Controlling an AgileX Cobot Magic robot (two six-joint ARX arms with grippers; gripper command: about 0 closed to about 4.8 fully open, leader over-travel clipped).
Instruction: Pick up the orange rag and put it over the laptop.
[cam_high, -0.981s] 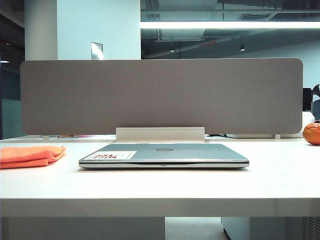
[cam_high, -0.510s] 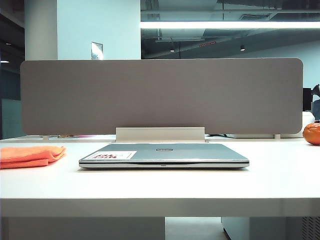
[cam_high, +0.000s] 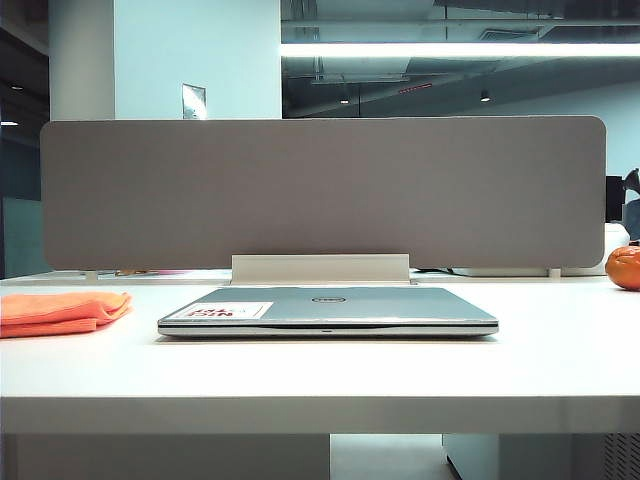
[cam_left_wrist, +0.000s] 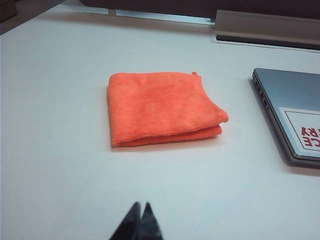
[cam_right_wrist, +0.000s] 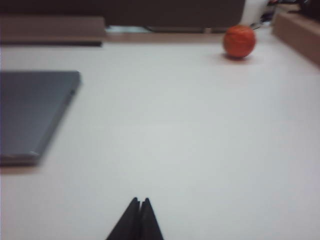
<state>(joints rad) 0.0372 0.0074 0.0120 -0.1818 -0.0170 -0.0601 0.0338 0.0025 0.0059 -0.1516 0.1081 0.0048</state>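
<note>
table: white, fills lower frame | laptop: lid down, centre of exterior view | orange rag: folded, far left edge, apart from laptop | orange ball: far right edge | left gripper: jaws closed, empty, short of rag | right gripper: jaws closed, empty, over bare table

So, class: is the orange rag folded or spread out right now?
Folded. The orange rag lies as a neat square on the table beside the laptop, with stacked layers showing along its near edge.
</note>
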